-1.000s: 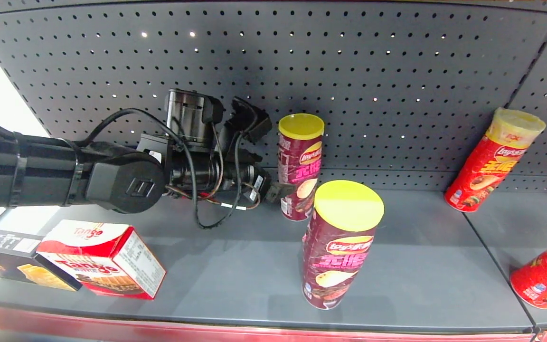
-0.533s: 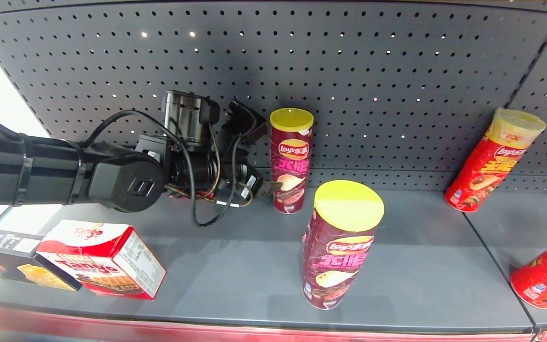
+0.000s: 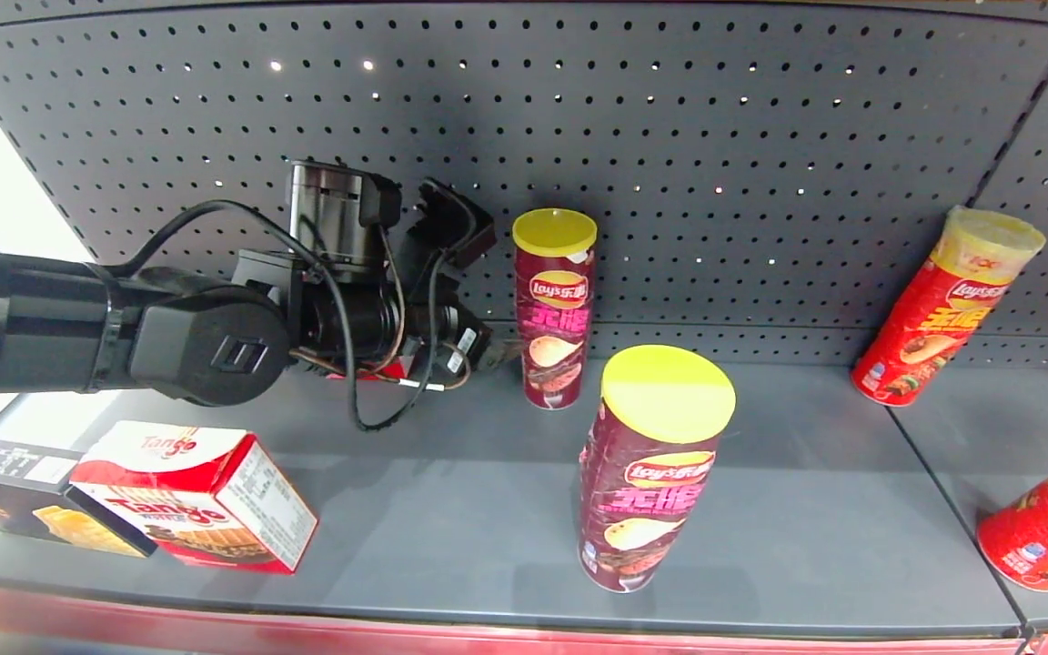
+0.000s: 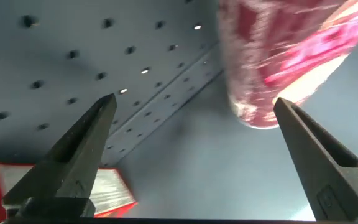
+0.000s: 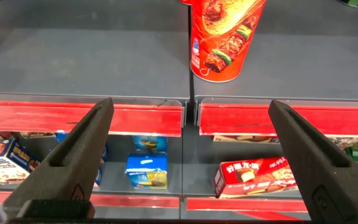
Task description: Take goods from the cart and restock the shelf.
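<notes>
Item 1, purple chip can (image 3: 553,309): upright at the back of the shelf (image 3: 451,509), placing step seemingly done; left gripper (image 3: 504,349) just beside it, fingers wide apart, empty; next needs a straight retreat without nudging it.

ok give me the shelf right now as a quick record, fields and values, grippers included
left gripper: open, beside the lower half of the back purple can, not closed on it
back purple can: upright, close to the pegboard
front purple can: upright, nearer the shelf edge, apart from the back one
first red can: upright near the pegboard, right side
second red can: upright, cut off at the right edge
boxes: red-and-white box and dark box, front left
right gripper: open, facing a red tub on a shelf
</notes>
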Available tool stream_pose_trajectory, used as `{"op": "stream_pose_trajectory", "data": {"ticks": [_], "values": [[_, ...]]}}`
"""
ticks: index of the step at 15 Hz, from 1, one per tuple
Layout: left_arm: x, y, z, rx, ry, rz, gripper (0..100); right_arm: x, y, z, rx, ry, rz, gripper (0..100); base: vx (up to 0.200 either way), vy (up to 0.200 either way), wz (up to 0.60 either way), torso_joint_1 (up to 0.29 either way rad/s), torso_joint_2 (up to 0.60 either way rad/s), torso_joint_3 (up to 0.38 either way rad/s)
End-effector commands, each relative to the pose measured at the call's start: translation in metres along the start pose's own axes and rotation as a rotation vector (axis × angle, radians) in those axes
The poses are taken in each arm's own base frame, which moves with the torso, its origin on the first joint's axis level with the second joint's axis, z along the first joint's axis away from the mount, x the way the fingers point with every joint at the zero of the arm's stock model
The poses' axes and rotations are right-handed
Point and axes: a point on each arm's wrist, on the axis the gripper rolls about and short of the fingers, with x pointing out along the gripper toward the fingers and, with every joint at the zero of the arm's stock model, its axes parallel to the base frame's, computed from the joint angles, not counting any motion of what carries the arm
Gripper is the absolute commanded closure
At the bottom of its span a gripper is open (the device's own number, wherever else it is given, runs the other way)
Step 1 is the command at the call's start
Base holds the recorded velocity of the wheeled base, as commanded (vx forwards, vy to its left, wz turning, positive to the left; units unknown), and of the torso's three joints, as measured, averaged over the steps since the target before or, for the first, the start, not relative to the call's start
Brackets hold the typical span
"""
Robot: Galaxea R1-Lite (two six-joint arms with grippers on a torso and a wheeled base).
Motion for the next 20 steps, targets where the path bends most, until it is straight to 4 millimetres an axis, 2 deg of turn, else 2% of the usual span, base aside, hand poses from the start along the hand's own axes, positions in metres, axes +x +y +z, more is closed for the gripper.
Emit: {"op": "stream_pose_trajectory", "data": {"ticks": [1,5,8,13,20], "values": [[-0.002,0.005,-0.002,0.003,0.006,0.020,0,0.000,0.000,0.000,-0.002,0.003,0.000,0,0.000,0.000,0.00,0.000,0.00,0.000],[0.003,0.015,-0.015,0.077,0.013,0.087,0,0.000,0.000,0.000,0.000,-0.001,0.000,0,0.000,0.000,0.00,0.000,0.00,0.000],[0.023,0.011,-0.027,0.069,0.014,0.094,0,0.000,0.000,0.000,0.000,0.001,0.000,0,0.000,0.000,0.00,0.000,0.00,0.000],[0.034,0.000,-0.029,0.073,0.004,0.073,0,0.000,0.000,0.000,0.000,-0.001,0.000,0,0.000,0.000,0.00,0.000,0.00,0.000],[0.036,-0.011,-0.024,0.045,-0.010,0.048,0,0.000,0.000,0.000,0.000,0.001,0.000,0,0.000,0.000,0.00,0.000,0.00,0.000]]}}
